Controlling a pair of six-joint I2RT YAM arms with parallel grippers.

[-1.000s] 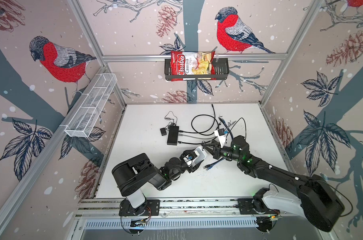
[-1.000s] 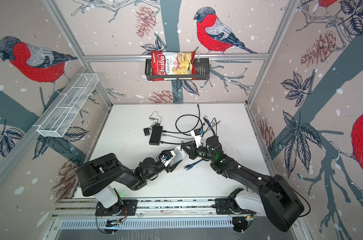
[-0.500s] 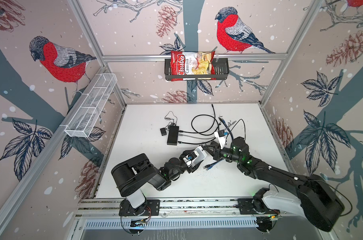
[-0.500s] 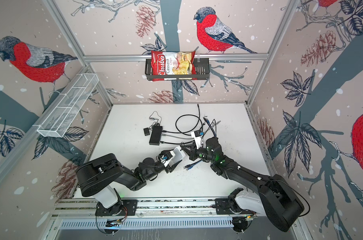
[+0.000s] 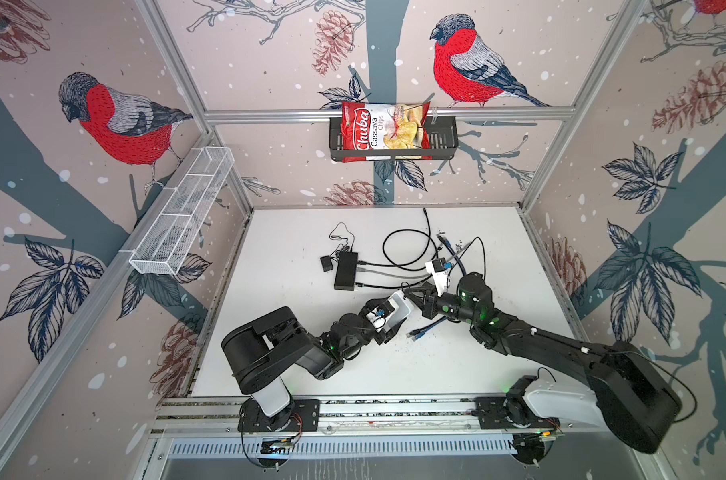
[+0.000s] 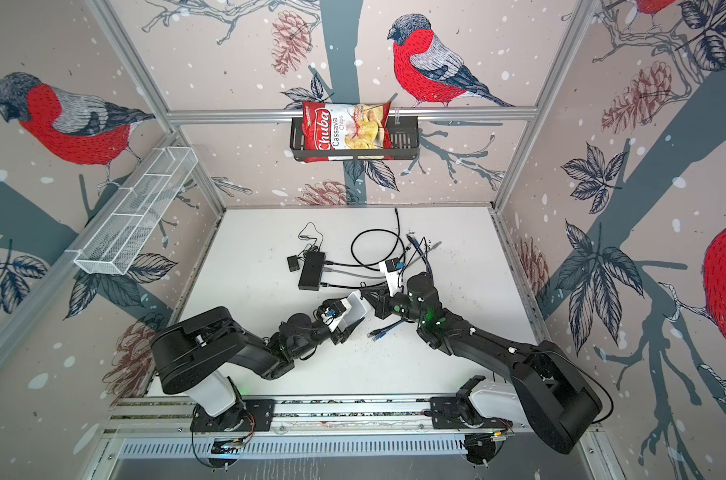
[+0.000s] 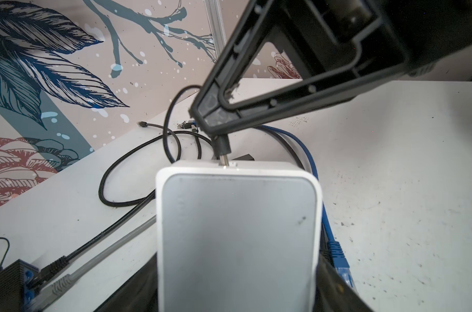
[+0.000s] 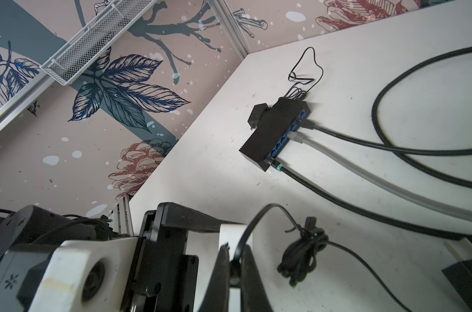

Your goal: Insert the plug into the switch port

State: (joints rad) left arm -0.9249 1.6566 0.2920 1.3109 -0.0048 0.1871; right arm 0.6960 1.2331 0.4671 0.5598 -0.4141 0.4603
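Note:
My left gripper (image 7: 237,286) is shut on a white box-shaped switch (image 7: 237,229), holding it by its two sides well above the table; both top views show the switch (image 5: 402,306) (image 6: 356,308). My right gripper (image 8: 234,266) is shut on a black barrel plug (image 7: 222,144) with a thin black lead. The plug's metal tip (image 7: 224,161) touches the switch's far edge at a small port. How deep the tip sits I cannot tell. In a top view the right gripper (image 5: 412,294) meets the switch at mid-table.
A black hub (image 5: 345,270) with blue ports and three cables plugged in lies behind. Looped black cable (image 5: 407,249) and blue cable ends (image 5: 425,328) lie around the grippers. A tied black cable bundle (image 8: 302,251) sits beside the right gripper.

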